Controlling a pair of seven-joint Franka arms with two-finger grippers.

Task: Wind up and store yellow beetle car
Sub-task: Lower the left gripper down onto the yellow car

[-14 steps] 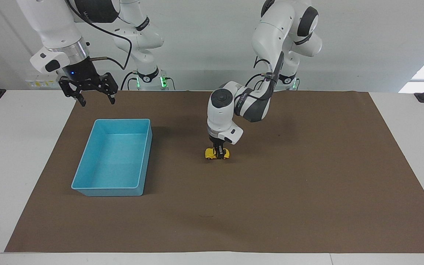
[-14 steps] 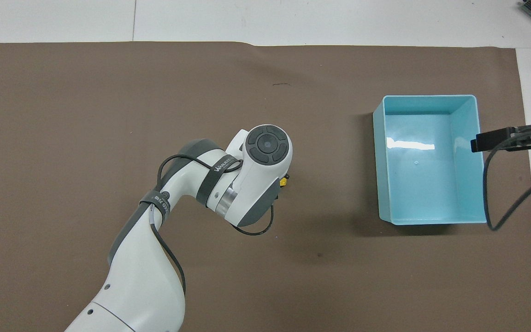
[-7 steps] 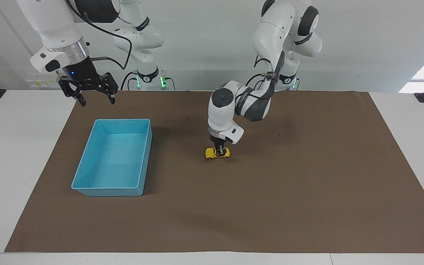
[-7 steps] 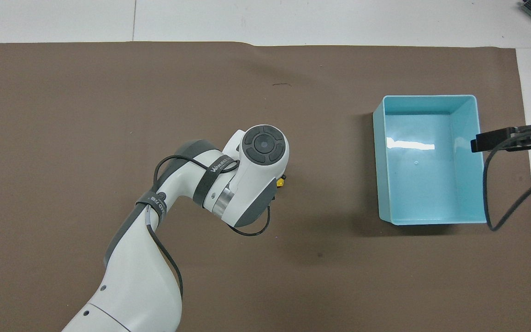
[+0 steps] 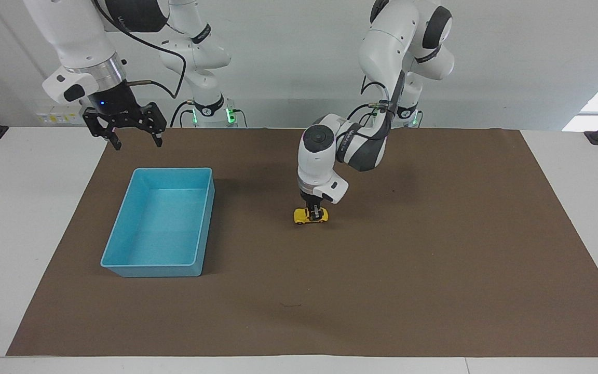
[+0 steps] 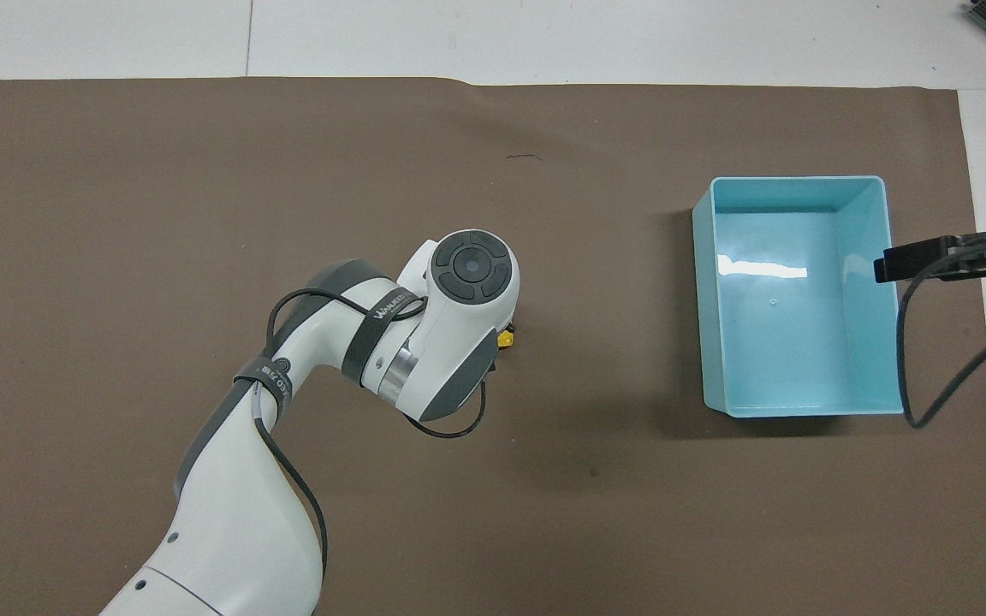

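**Colleague:** What has the left gripper got?

**Me:** I see the left gripper (image 5: 317, 213) pointing straight down with its fingertips clamped on the tiny bright yellow beetle toy car (image 5: 310, 216). The car's wheels sit on the brown paper mat (image 5: 382, 270), about mid-desk. From overhead the arm's wrist covers nearly everything; only a yellow sliver of the car (image 6: 506, 339) shows at the wrist's three o'clock edge.

**Colleague:** And around it?

**Me:** In the overhead view, the open rectangular light-blue plastic bin (image 6: 885, 257) lies at three o'clock from the car, well apart, toward the right arm's end of the white desk (image 5: 29, 208). I see nothing in it. In the facing view it is at nine o'clock from the car.

**Colleague:** The other arm?

**Me:** It waits. The black right gripper (image 5: 135, 140) hangs in the air, jaws apart and holding nothing, over the mat's edge at about eleven o'clock from the bin in the facing view.
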